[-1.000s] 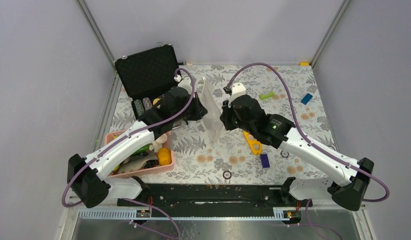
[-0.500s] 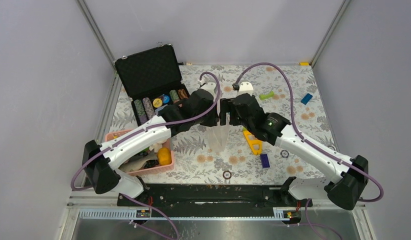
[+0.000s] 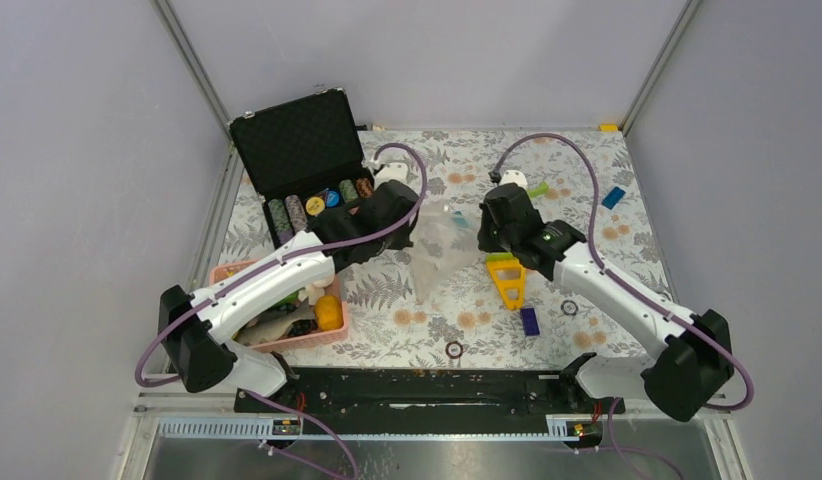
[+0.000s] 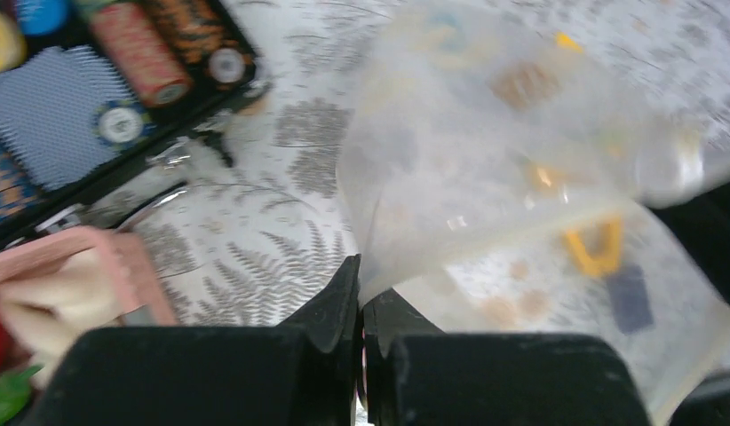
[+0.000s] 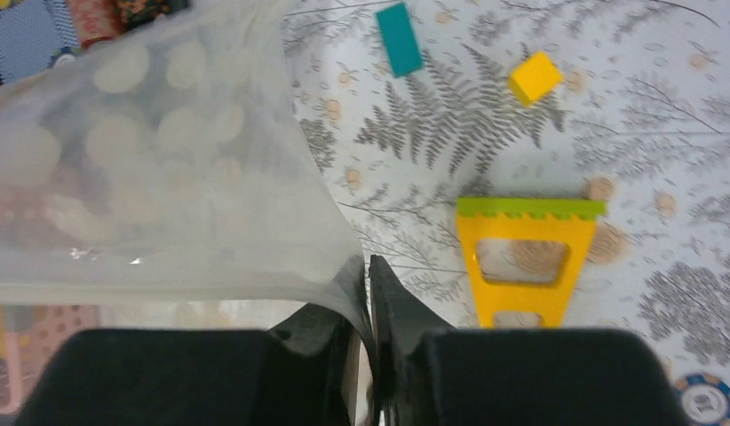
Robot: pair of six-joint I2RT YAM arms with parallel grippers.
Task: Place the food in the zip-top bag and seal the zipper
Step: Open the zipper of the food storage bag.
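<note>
**Open the bag's mouth before any food goes in**

The clear, floppy, white-dotted zip-top bag (image 3: 434,248) hangs at the centre of the top view, pinched from both sides. The left gripper (image 4: 360,271) has its fingers closed on a corner of the film, at lower centre of its wrist view. The right gripper (image 5: 365,271) nips a thin fold of the bag's edge, fingers almost together with film between them. I see no food inside. The small toy food (image 3: 329,312), an orange piece among it, lies in the pink slatted basket (image 3: 297,341) at lower left of the top view.

The step in hand looks like opening the bag. To do it well, each gripper should hold one wall only, so that drawing them apart opens the mouth rather than stretching a flat sheet. I cannot tell which wall each holds, nor pick out the zipper strip. Pull gently: the film looks slippery and both bites are shallow. Lay the bag with its mouth towards the basket, away from the yellow triangular plastic piece (image 3: 507,282) at centre right.
</note>
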